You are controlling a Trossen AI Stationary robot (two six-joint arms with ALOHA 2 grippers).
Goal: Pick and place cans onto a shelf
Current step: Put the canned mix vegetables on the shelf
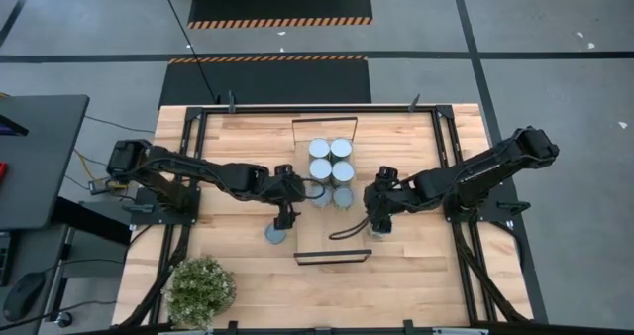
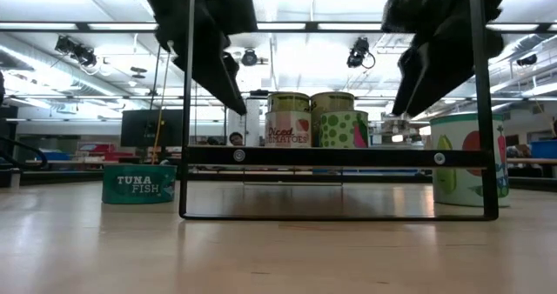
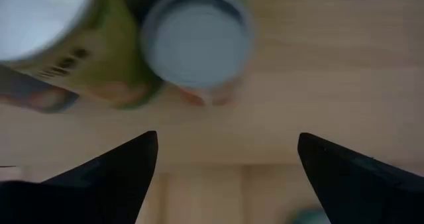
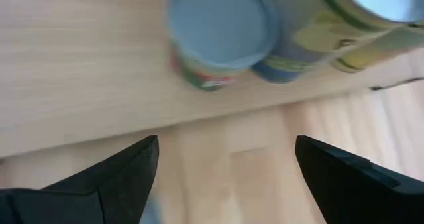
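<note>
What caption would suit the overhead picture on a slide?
Two dark robot arms, grippers open, flank silvery-topped metal cans clustered on a long light-wood shelf; one can sits apart on the plank table.

Light plank surface [image 1: 248, 285] inside black frame. Shelf [image 1: 333, 191]: long narrow light-wood board, black metal end frames, running near-to-far across surface centre. Cans [image 1: 330, 159] clustered on shelf's far half: four in tight two-by-two block, two more just nearer. Low view: two labelled cans side by side on shelf, one reading "Diced Tomatoes" [image 2: 288, 120]. Flat "Tuna Fish" can [image 1: 276, 235] directly on surface, left of shelf. Taller can [image 2: 466, 159] on surface at right. Bushy green plant [image 1: 200, 288] at near-left corner.
</note>
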